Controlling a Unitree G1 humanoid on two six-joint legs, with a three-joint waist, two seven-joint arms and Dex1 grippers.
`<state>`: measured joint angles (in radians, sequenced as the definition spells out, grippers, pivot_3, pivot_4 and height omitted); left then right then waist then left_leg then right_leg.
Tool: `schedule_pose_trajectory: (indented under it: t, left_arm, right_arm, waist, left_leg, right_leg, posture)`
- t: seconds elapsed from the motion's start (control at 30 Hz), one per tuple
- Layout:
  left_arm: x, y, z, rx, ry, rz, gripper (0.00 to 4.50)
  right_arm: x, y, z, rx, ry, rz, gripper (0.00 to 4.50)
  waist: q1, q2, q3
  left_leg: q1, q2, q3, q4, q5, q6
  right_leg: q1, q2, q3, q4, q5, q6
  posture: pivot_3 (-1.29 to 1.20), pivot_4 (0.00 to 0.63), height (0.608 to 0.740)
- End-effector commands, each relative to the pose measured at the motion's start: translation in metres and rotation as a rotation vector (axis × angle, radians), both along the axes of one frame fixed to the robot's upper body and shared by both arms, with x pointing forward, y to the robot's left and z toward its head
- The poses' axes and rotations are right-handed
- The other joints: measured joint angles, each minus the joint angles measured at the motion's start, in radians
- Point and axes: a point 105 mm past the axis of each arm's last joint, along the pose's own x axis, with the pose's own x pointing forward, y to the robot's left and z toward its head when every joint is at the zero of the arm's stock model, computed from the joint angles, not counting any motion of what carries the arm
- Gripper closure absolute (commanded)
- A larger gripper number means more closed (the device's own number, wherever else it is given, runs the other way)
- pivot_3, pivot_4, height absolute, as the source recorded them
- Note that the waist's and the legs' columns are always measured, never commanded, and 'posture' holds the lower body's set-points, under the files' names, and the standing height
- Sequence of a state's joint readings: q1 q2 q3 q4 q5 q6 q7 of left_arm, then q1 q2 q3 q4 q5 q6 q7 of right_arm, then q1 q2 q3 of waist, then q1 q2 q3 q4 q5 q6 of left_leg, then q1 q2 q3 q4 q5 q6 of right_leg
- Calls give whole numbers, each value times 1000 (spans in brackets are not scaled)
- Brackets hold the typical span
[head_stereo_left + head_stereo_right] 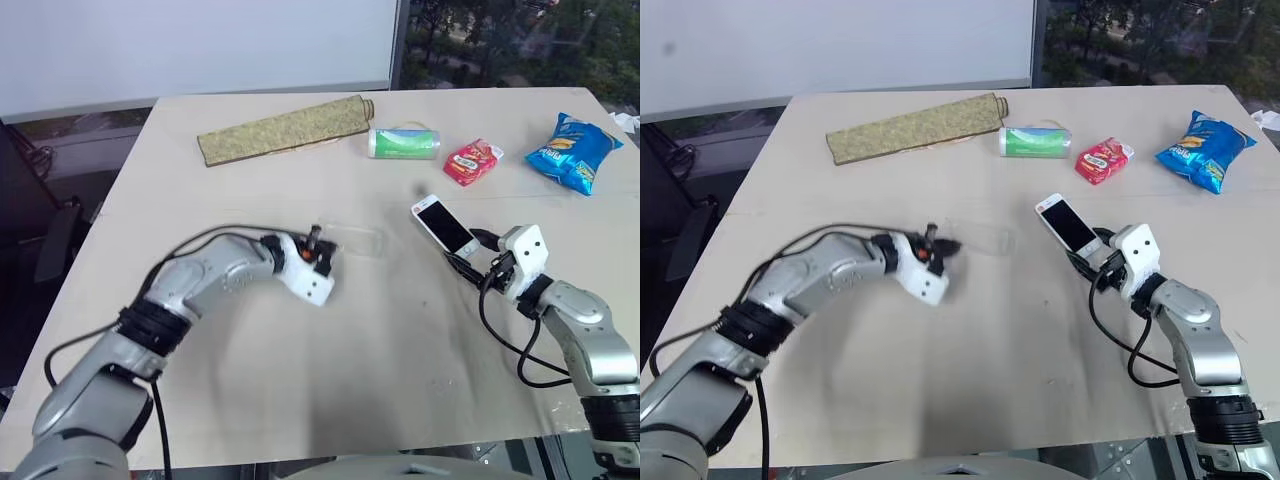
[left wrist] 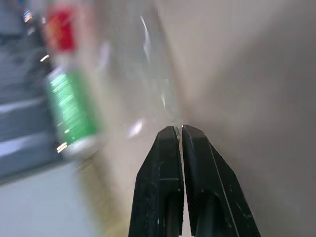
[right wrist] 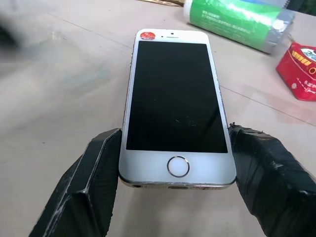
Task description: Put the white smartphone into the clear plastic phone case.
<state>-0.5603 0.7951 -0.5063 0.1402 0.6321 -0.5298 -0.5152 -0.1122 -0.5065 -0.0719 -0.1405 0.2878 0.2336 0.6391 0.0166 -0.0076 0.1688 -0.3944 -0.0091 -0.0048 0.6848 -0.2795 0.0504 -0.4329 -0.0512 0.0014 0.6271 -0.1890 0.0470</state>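
The table (image 1: 300, 380) is lit evenly by soft daylight, and only faint, diffuse shadows are cast under the arms. Glints are caught on the clear phone case (image 1: 355, 243). The left wrist view is heavily smeared by motion blur, the green can (image 2: 71, 106) reduced to streaks. The phone (image 3: 175, 103) is rendered sharply in the right wrist view, with a few specks on its screen.

No writing on any object can be read in these views.
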Motion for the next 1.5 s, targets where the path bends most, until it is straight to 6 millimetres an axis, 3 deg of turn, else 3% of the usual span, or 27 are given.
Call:
schedule_pose_trajectory:
  t: [0.03,0.13,0.23,0.47,0.53,0.63,0.73,0.87,1.03,1.17,1.37,1.5]
  left_arm:
    - [-25,-24,17,-147,16,-121,4436]
    - [-44,-28,15,-197,78,-166,4436]
    - [-56,-25,9,-243,198,-132,3640]
    - [-63,-21,10,-336,393,-13,569]
    - [-65,-23,15,-439,486,35,23]
    - [-65,-21,48,-725,711,79,23]
    - [-59,-13,71,-858,836,85,23]
    - [-55,-6,87,-942,962,68,23]
    - [-35,4,101,-1015,1043,75,23]
    - [-9,5,102,-1031,1013,100,1233]
    - [1,-16,96,-983,1041,36,4263]
    - [-3,-32,84,-884,1057,-7,4430]
  right_arm:
    - [-1,-5,17,1,-68,-5,1613]
    - [-2,-6,17,0,-65,-5,1613]
    - [-1,-7,17,-3,-63,-2,1613]
    - [0,-6,18,-16,-59,22,1613]
    - [-1,-5,18,-23,-61,38,1613]
    - [-9,5,21,-51,-44,137,1613]
    - [-19,20,17,-148,-4,266,1613]
    - [-28,29,12,-255,36,372,1613]
    - [-31,29,16,-359,21,435,1613]
    - [-33,27,19,-428,14,469,1613]
    - [-41,28,18,-469,16,486,1613]
    - [-43,35,21,-472,12,491,1613]
  waist:
    - [1,0,0]
    - [-3,0,0]
    - [-8,0,0]
    - [-4,0,0]
    - [-5,1,0]
    - [-6,0,0]
    - [-6,0,0]
    - [-8,0,0]
    - [-5,-1,1]
    - [-3,-1,1]
    - [-4,-1,1]
    - [-6,-1,1]
  left_leg:
    - [0,0,0,0,0,0]
    - [0,-1,0,0,0,0]
    - [1,0,1,0,0,0]
    - [3,0,1,1,0,0]
    - [3,0,2,2,0,0]
    - [3,0,2,2,0,0]
    - [3,1,1,2,0,0]
    - [6,1,1,2,0,0]
    - [8,1,2,2,0,0]
    - [9,0,3,2,0,-1]
    - [7,0,2,2,0,-1]
    - [6,0,3,2,0,-1]
  right_leg:
    - [0,-1,0,0,0,0]
    - [0,-2,0,0,0,0]
    - [0,-1,0,1,1,0]
    - [1,0,1,4,0,0]
    - [1,0,1,5,0,0]
    - [1,0,2,5,0,0]
    - [0,0,1,5,0,0]
    - [2,2,1,6,0,1]
    - [4,3,2,6,-1,2]
    - [5,3,3,6,0,1]
    - [4,3,3,4,0,0]
    - [4,3,4,2,0,0]
  posture:
    - [0,150,740]
    - [0,150,740]
    - [0,150,740]
    - [0,150,740]
    - [0,150,740]
    - [0,150,740]
    - [0,150,740]
    - [0,150,740]
    - [0,150,740]
    - [0,150,740]
    - [0,150,740]
    - [0,150,740]
